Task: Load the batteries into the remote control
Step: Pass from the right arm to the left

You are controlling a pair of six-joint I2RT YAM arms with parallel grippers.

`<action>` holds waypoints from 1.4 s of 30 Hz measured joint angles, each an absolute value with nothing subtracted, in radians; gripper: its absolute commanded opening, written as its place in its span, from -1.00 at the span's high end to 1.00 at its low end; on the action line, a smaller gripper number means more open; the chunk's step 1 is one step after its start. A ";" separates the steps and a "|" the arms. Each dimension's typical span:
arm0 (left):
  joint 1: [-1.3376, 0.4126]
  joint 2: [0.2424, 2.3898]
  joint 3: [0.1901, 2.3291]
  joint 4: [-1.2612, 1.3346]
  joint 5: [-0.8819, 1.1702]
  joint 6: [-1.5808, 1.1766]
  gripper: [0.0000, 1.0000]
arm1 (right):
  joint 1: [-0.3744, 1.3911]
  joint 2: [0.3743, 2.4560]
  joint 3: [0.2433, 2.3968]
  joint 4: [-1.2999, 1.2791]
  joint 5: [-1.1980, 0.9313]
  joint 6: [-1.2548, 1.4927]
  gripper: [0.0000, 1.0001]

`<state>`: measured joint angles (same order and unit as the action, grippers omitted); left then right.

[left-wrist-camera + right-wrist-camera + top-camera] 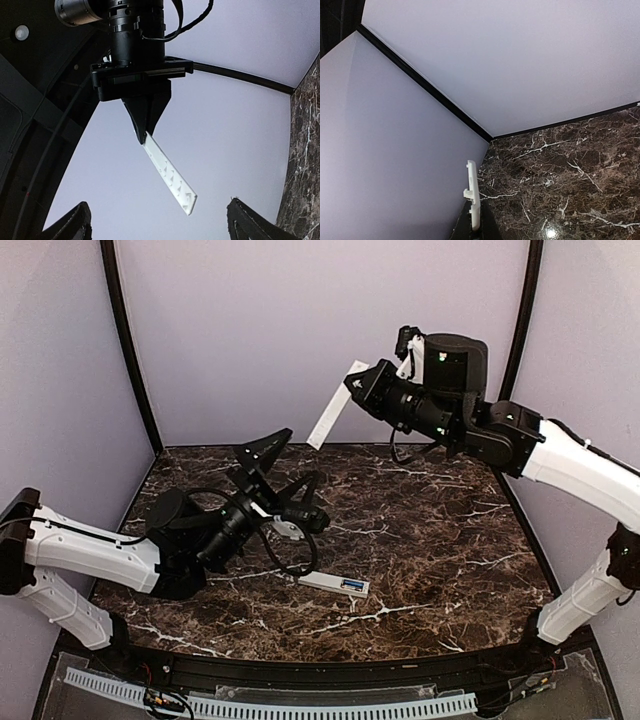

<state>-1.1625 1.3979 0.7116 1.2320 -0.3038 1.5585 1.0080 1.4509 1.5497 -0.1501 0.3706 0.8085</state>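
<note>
Top external: remote control (333, 583) lies flat on bench (450, 540), front-centre, long axis approx left-right, blue battery (352, 586) at its right end; only this view shows it. Left wrist: left hand (303, 455) spread wide, empty; right hand (141, 136) clamped on cover strip (170, 176), slanting down-right, ribbed face showing. Right wrist: strip edge-on, upright.

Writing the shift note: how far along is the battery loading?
Done: blue shows in the remote control recess, so at least one battery looks seated. In hand: the right end effector grips the cover strip aloft; the left end effector is open, empty. Left: fit the cover.
</note>
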 measured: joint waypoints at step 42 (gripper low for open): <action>-1.102 1.538 0.804 1.318 -0.352 1.911 0.83 | 1.019 1.462 1.499 -0.081 0.261 0.847 1.00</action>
<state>-1.1015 1.5375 0.8036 1.3182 -0.3523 1.9114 1.0191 1.4620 1.4990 -0.0807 0.2607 0.8474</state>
